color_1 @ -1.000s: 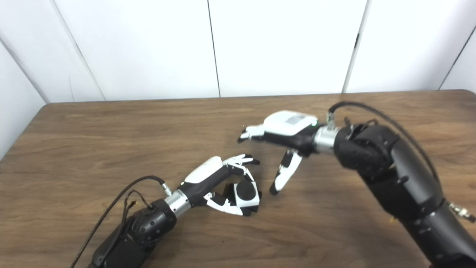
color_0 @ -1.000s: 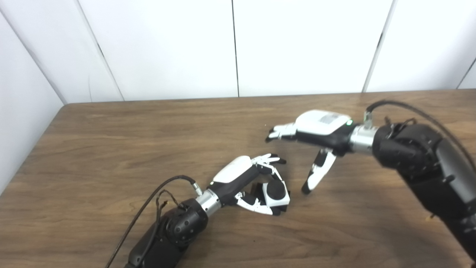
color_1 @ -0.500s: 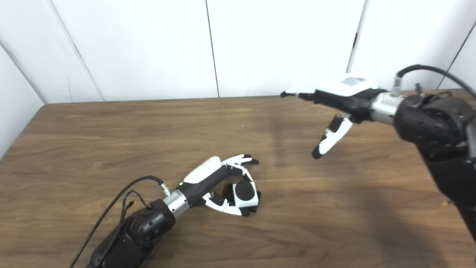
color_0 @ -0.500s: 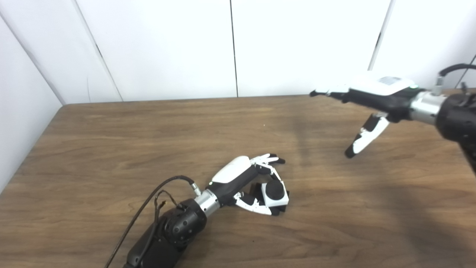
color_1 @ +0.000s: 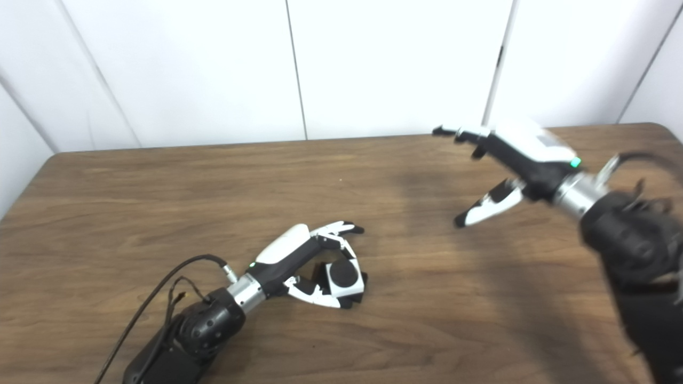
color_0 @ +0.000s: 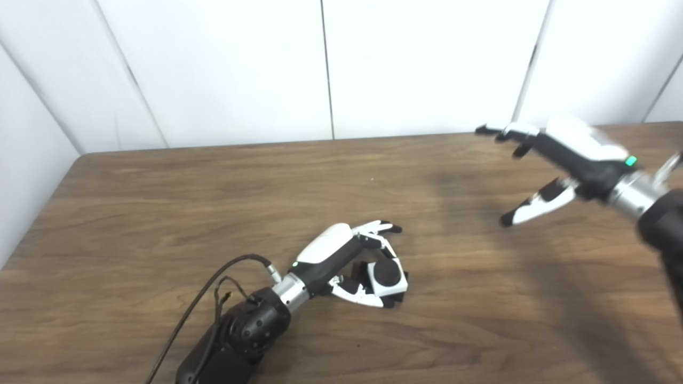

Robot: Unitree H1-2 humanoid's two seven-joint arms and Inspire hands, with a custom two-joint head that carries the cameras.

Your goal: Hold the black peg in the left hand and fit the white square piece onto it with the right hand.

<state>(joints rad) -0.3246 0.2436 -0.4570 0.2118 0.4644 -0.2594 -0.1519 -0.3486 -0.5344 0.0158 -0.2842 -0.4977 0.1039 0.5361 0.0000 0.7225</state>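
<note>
My left hand (color_0: pixel 349 256) rests low on the wooden table (color_0: pixel 160 213), curled part open around the black peg (color_0: pixel 386 271). The white square piece (color_0: pixel 397 284) sits around the peg, with the peg's round black top showing in its middle; it also shows in the right eye view (color_1: pixel 346 277). My right hand (color_0: pixel 555 162) is open and empty, raised above the table at the far right, well away from the peg and piece. Its fingers are spread and point left.
The brown wooden table stands against white wall panels (color_0: pixel 427 64). A black cable (color_0: pixel 213 282) loops from my left forearm. The table's back edge and left corner are in view.
My right hand has pulled up and away to the right from beside the left hand, empty. My left hand has stayed put with the peg and piece. The camera has shifted slightly.
</note>
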